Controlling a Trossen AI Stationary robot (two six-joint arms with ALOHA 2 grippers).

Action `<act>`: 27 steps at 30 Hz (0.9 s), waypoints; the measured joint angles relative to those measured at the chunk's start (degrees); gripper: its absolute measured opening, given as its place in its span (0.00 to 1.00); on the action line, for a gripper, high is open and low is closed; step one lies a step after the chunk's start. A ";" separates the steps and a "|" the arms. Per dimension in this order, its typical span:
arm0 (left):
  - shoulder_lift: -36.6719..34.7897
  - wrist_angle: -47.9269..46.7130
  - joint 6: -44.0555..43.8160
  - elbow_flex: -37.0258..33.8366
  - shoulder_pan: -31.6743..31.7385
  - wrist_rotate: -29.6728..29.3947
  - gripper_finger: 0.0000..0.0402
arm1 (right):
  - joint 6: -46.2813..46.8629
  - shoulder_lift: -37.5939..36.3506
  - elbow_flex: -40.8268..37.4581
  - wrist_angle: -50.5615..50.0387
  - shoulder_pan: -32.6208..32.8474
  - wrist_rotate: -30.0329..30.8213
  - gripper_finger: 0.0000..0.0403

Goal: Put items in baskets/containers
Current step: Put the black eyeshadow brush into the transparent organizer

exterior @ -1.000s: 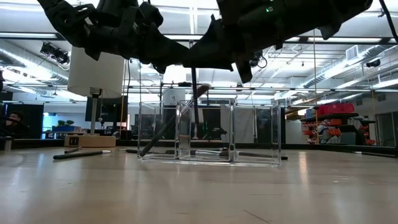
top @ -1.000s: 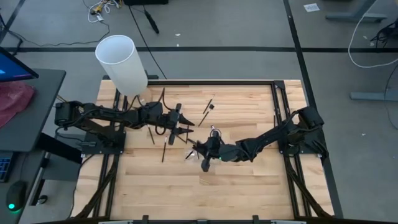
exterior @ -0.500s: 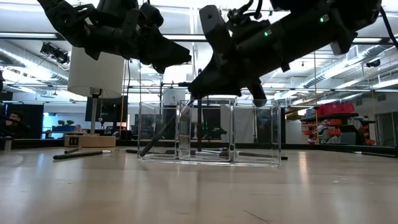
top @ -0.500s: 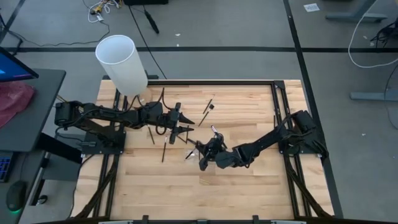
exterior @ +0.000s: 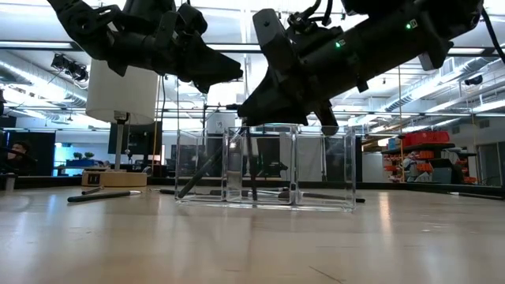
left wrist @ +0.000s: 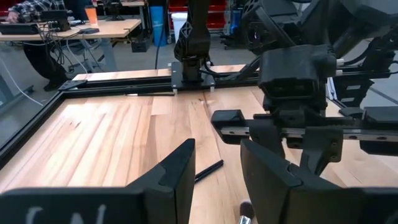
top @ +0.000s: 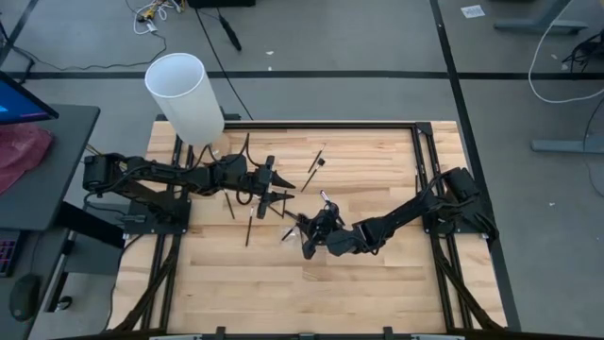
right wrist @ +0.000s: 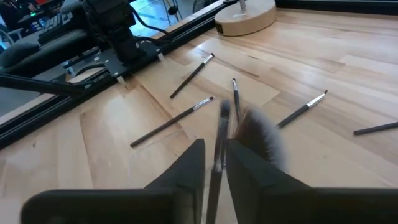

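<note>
While the white cylinder (top: 185, 96) on its round wooden base stands at the far left corner of the bench (top: 377, 283), the left end effector (top: 281, 192) hangs in the air to its right, over the middle of the wood. Its fingers (left wrist: 180, 171) stand spread with a plain gap between them, and nothing is in that gap. Two thin black brushes (top: 249, 229) lie flat on the wood just on the near side of this end effector, and another brush (top: 315, 161) lies just beyond it, toward the far edge.

Directly ahead of the left end effector, and close to it, the right end effector (top: 304, 227) points down over the clear holder (exterior: 264, 167). In the low view this holder is a low, transparent box with upright dividers, standing on the bench right under both end effectors. One black brush (exterior: 199, 173) leans slanted in its left compartment. A second brush (exterior: 251, 162) stands nearly upright in the middle part, directly below the right end effector's tip.

In the right wrist view a thin brush with a narrow dark tip (right wrist: 219, 149) sits in the narrow slot between the right fingers (right wrist: 186, 168); whether they pinch it or have let go I cannot tell. Beyond those fingers, several more brushes (right wrist: 173, 121) lie scattered on the wood.
</note>
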 joint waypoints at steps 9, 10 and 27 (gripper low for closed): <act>0.00 0.02 -0.07 0.00 -0.01 0.00 0.33 | -0.06 -6.21 0.00 -10.74 0.00 -0.06 0.31; 0.00 0.02 -0.07 0.00 -0.01 -0.01 0.33 | -0.25 -7.32 0.00 -12.28 0.00 -0.06 0.33; 0.07 -0.12 -0.39 0.00 -0.01 -0.02 0.33 | 6.11 -27.84 0.00 -47.89 -2.15 -9.14 0.38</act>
